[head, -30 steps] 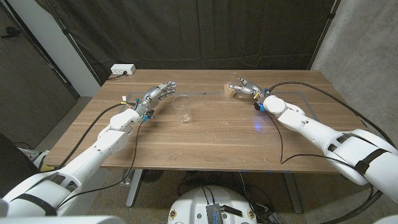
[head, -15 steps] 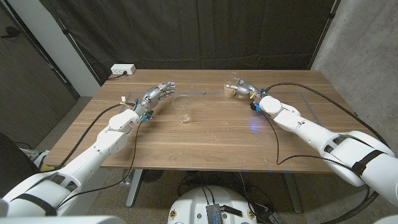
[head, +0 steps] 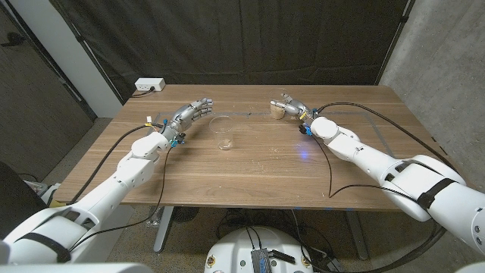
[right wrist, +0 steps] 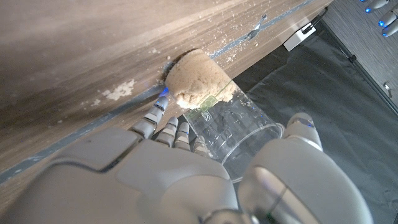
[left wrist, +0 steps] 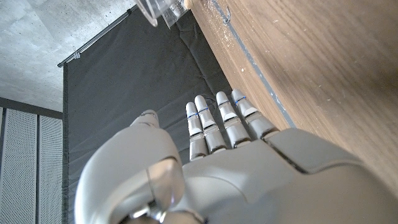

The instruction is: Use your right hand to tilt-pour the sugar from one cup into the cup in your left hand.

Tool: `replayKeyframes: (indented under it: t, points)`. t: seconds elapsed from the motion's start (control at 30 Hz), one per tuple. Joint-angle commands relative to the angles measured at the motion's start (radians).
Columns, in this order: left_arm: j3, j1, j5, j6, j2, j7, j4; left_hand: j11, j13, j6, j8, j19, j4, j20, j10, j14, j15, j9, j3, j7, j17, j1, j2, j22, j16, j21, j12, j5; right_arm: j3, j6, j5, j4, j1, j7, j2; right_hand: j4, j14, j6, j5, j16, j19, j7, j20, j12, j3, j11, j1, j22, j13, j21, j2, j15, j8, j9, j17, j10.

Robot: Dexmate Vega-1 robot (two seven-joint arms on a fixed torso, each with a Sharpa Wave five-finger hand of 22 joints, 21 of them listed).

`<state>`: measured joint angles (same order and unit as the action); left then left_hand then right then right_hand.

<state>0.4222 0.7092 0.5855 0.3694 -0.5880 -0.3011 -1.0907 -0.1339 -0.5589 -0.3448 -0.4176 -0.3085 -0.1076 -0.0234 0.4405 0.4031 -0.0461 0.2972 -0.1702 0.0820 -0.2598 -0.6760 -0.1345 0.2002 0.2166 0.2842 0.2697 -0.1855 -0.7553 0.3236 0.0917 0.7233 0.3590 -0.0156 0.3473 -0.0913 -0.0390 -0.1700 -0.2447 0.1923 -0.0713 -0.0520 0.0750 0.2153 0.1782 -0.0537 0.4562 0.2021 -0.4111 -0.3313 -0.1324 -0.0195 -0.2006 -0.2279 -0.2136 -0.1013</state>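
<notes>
A clear cup with brown sugar [head: 277, 111] stands on the table's far side. My right hand [head: 292, 105] has its fingers and thumb open around this sugar cup [right wrist: 205, 87], fingers [right wrist: 163, 124] on one side and the thumb on the other; its base is down on the wood. An empty clear cup [head: 222, 133] stands left of centre. My left hand [head: 191, 114] hovers just to that cup's left with fingers straight and apart, holding nothing. In the left wrist view the left hand [left wrist: 217, 155] reaches past the empty cup [left wrist: 158, 9].
Loose sugar grains [right wrist: 118, 92] lie on the wood near the sugar cup. A white box [head: 149, 85] sits at the table's [head: 258, 174] far left corner. A black cable [head: 364, 106] loops over the right side. A dark curtain hangs behind.
My right hand has slid left along the far side and come around the sugar cup. The left hand and both cups have stayed put.
</notes>
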Motion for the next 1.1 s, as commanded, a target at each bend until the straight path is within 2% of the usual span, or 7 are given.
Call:
replayKeyframes:
  t: [0.03,0.2,0.33,0.5,0.6,0.83,1.1]
  points:
    - [0.000,-0.007,-0.002,-0.002,-0.008,-0.009,0.005,0.002,-0.001,0.003,0.002,0.003,0.002,-0.003,-0.003,-0.005,-0.096,0.001,-0.009,-0.003,-0.003,0.005,0.003,0.002,-0.001,-0.003,-0.002,-0.002,-0.001,0.050,0.026,-0.139,-0.038,-0.031,-0.075,-0.007,0.009,-0.016,-0.008,0.009,-0.014,0.008,-0.001,0.004,0.005,-0.006,0.017,0.004,-0.002,-0.001,0.003,-0.002,-0.008,-0.002,-0.001,-0.004]
    - [-0.001,-0.007,-0.001,-0.003,-0.009,-0.011,0.008,0.002,-0.002,0.001,0.002,0.004,0.003,-0.002,-0.004,-0.005,-0.095,0.001,-0.010,-0.004,-0.002,0.005,0.004,0.002,-0.001,-0.003,-0.003,-0.002,-0.007,0.061,0.026,-0.176,-0.040,-0.066,-0.093,-0.017,0.030,-0.014,-0.016,0.017,-0.022,0.012,-0.002,0.014,0.014,0.005,0.039,0.004,-0.001,-0.002,0.011,0.010,-0.013,-0.002,0.001,0.014]
    - [0.000,-0.007,-0.001,-0.005,-0.011,-0.014,0.008,0.002,-0.002,0.002,0.002,0.004,0.003,-0.003,-0.006,-0.006,-0.096,0.001,-0.011,-0.004,-0.002,0.005,0.005,0.002,-0.001,-0.003,-0.004,-0.002,-0.009,0.075,0.029,-0.190,-0.033,-0.096,-0.102,-0.032,0.070,-0.003,-0.027,0.031,-0.039,0.007,-0.012,0.036,0.029,0.029,0.073,0.005,-0.004,-0.006,0.029,0.048,-0.023,-0.003,-0.002,0.050]
    - [0.001,-0.012,-0.001,-0.007,-0.010,-0.019,0.013,0.004,-0.002,0.001,0.002,0.007,0.004,-0.004,-0.005,-0.007,-0.094,0.001,-0.011,-0.005,-0.002,0.006,0.006,0.002,-0.001,-0.005,-0.005,-0.002,-0.009,0.090,0.033,-0.207,-0.028,-0.126,-0.112,-0.040,0.106,0.015,-0.034,0.045,-0.058,-0.002,-0.018,0.065,0.041,0.050,0.096,0.007,-0.016,-0.011,0.043,0.068,-0.033,-0.006,-0.011,0.090]
    - [0.005,-0.017,-0.004,-0.007,-0.009,-0.023,0.020,0.004,-0.002,-0.001,0.002,0.008,0.005,-0.005,-0.004,-0.008,-0.094,0.000,-0.012,-0.005,-0.002,0.006,0.006,0.002,-0.001,-0.005,-0.005,-0.002,-0.012,0.110,0.032,-0.227,-0.028,-0.144,-0.120,-0.044,0.127,0.031,-0.037,0.054,-0.072,-0.026,-0.021,0.084,0.050,0.061,0.111,0.009,-0.027,-0.016,0.056,0.080,-0.042,-0.011,-0.020,0.106]
    - [0.011,-0.024,-0.017,-0.007,-0.010,-0.021,0.022,0.003,-0.002,-0.001,0.002,0.008,0.006,-0.005,-0.003,-0.009,-0.093,0.000,-0.012,-0.006,-0.001,0.007,0.008,0.002,-0.001,-0.005,-0.005,-0.002,-0.021,0.151,0.037,-0.294,-0.047,-0.169,-0.146,-0.045,0.184,0.053,-0.041,0.082,-0.090,-0.055,-0.025,0.119,0.061,0.087,0.127,0.013,-0.056,-0.023,0.075,0.107,-0.058,-0.023,-0.044,0.125]
    - [0.012,-0.031,-0.021,-0.008,-0.007,-0.015,0.028,0.003,-0.003,-0.004,0.002,0.007,0.007,-0.005,0.001,-0.007,-0.095,0.000,-0.014,-0.004,-0.001,0.008,0.009,0.002,0.000,-0.005,-0.004,-0.002,-0.046,0.141,0.058,-0.353,-0.070,-0.204,-0.177,-0.050,0.282,0.121,-0.046,0.155,-0.148,-0.078,-0.054,0.205,0.075,0.117,0.162,0.018,-0.135,-0.040,0.121,0.163,-0.108,-0.057,-0.116,0.172]
